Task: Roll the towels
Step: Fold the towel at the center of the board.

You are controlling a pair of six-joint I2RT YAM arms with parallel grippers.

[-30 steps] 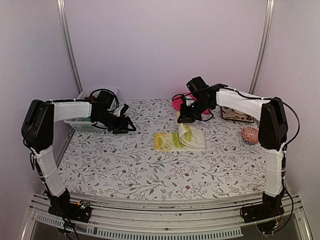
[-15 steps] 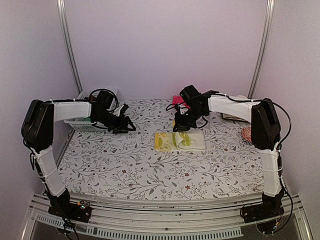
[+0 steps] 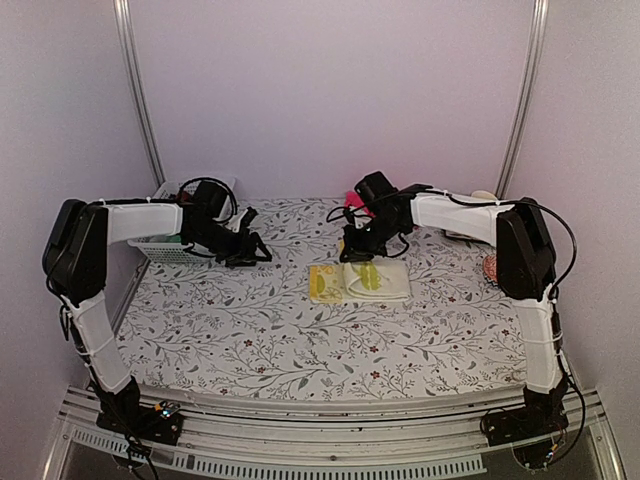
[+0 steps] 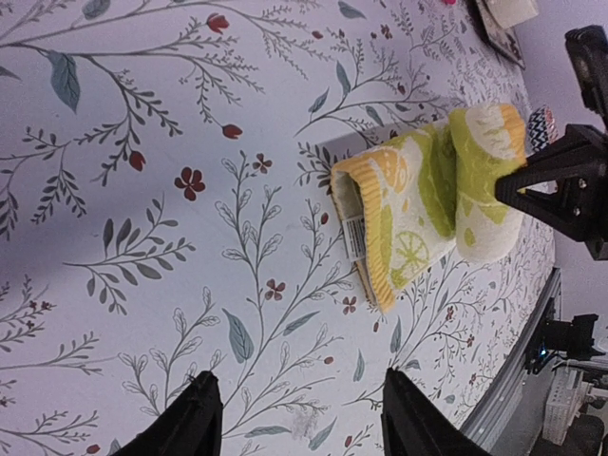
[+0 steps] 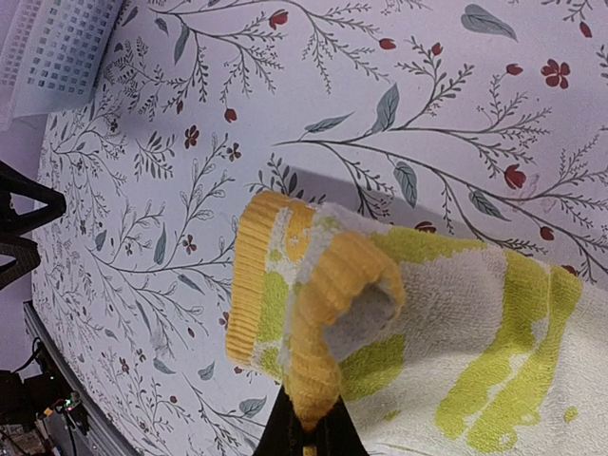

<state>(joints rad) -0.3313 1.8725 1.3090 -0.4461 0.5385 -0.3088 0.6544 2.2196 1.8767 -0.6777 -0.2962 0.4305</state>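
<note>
Top external. Shows the lime-yellow towel (image 3: 375, 283) lying about midway across the floral desk (image 3: 300, 340), one end curled over onto the rest. Puts the right fingers (image 3: 352, 252) at that towel's far side, clenched on its edge. Puts the left fingers (image 3: 258, 247) well to the left of the towel, spread and grasping nothing. Catches a scrap of pink towel (image 3: 352, 202) beyond the lime-yellow towel, and a white basket (image 3: 160, 248) farther left of it.

Left wrist. Looks past the spread left fingers (image 4: 195, 423) to the towel (image 4: 408, 218), with the right fingers (image 4: 556, 185) pinching the curl.

Right wrist. Shows the towel's yellow hem raised off its flat part, nipped tight between the right fingers (image 5: 328, 437).
</note>
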